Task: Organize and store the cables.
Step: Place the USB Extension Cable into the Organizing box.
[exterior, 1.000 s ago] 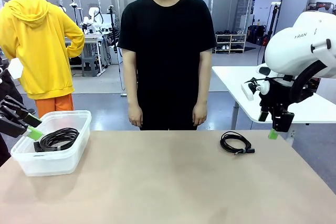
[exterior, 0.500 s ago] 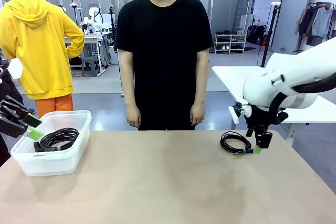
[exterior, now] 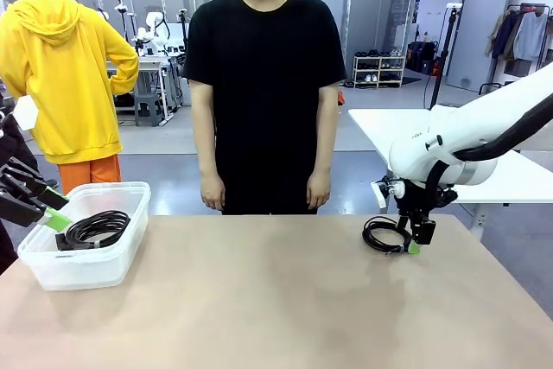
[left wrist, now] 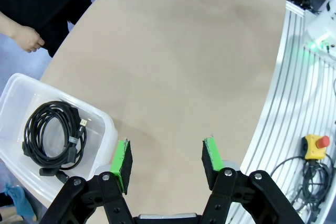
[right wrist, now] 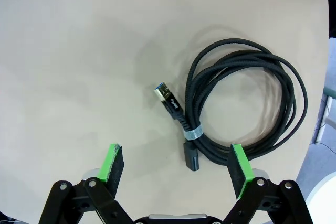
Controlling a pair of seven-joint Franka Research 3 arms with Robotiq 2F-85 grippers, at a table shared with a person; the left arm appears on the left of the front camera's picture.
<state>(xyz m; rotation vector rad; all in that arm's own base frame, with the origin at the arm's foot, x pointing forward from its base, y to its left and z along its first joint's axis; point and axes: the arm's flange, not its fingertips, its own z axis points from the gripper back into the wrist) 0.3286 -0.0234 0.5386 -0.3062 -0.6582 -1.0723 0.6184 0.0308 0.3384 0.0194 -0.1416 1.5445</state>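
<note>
Right gripper (right wrist: 176, 169) hovers low over the loose cable (right wrist: 244, 100) on the tabletop (exterior: 259, 300), fingers (right wrist: 113, 163) spread wide and empty; the step in hand looks like the pick-up. To do it well, I'd say drop straight down and close across the bundled strands near the pale tie (right wrist: 195, 133), where the loops are gathered, so nothing spills out; the coil sits a touch off to one side of the gap, its plug ends between the pads and the far arc beyond one pad, so a small shift toward the coil would help. Left gripper (left wrist: 167, 161) waits beside the clear bin (exterior: 130, 200), fingers wide, empty; a second coiled cable (exterior: 95, 229) already lies inside.
</note>
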